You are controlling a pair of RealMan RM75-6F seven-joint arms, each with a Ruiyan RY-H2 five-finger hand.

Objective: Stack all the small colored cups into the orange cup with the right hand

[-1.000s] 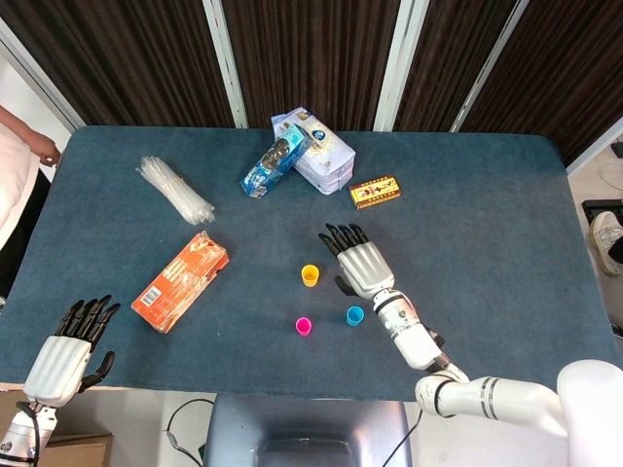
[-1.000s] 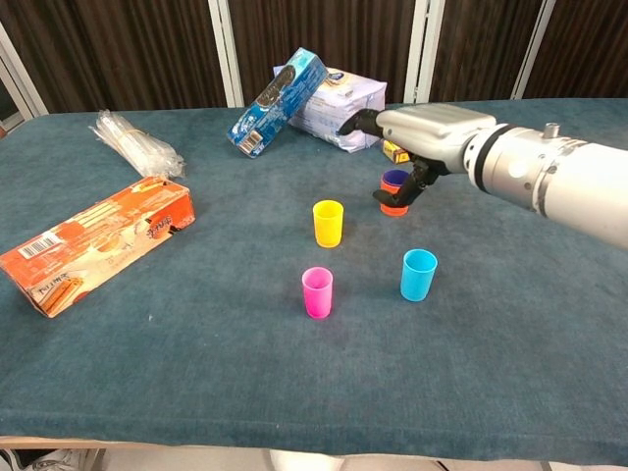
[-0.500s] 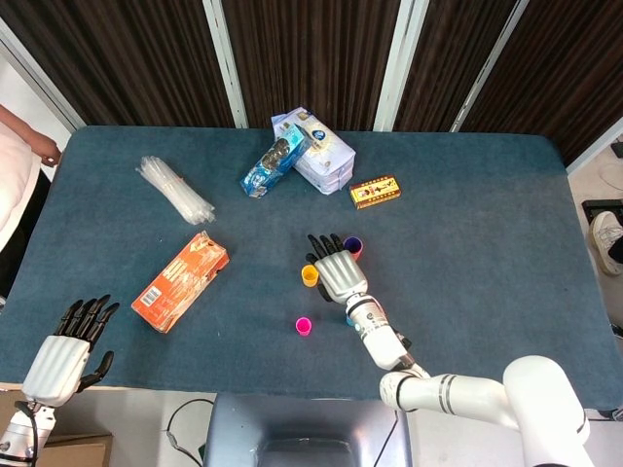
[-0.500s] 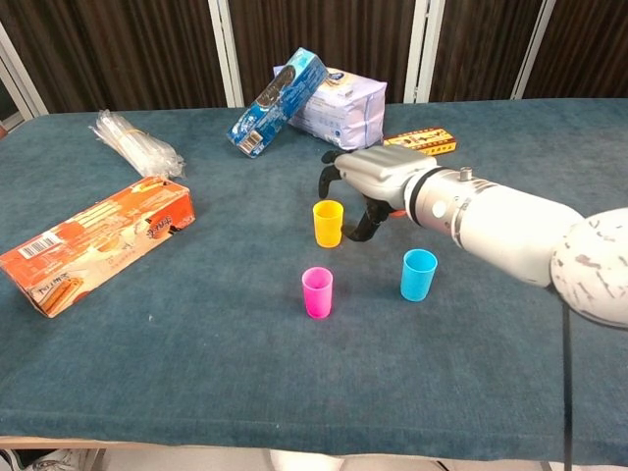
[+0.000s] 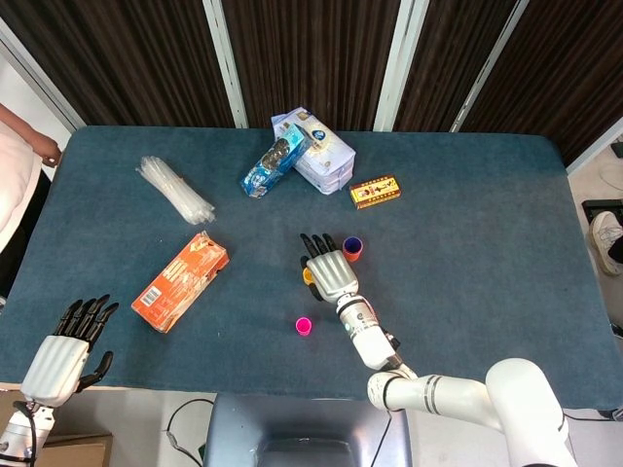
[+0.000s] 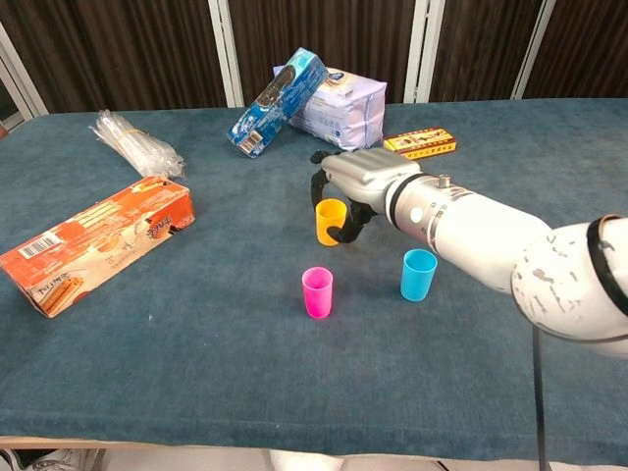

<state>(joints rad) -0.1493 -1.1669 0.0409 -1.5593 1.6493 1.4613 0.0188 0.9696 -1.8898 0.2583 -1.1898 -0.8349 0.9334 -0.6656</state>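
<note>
Gripping: right robot hand (image 6: pixel 358 182) curled around yellow cup (image 6: pixel 330 221), bench (image 6: pixel 196 334) centre
Left robot hand (image 5: pixel 70 350): fingers apart, holding nothing, bench's 7 o'clock corner
Orange cup (image 5: pixel 352 247): purple cup inside, 2 o'clock of yellow
Pink cup (image 6: pixel 317 291), blue cup (image 6: pixel 418 274): nearer bench's 6 o'clock edge

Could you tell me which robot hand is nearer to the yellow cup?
The right robot hand: its fingers curl around the yellow cup. The left robot hand hangs at the table's near left corner, far from it.
</note>
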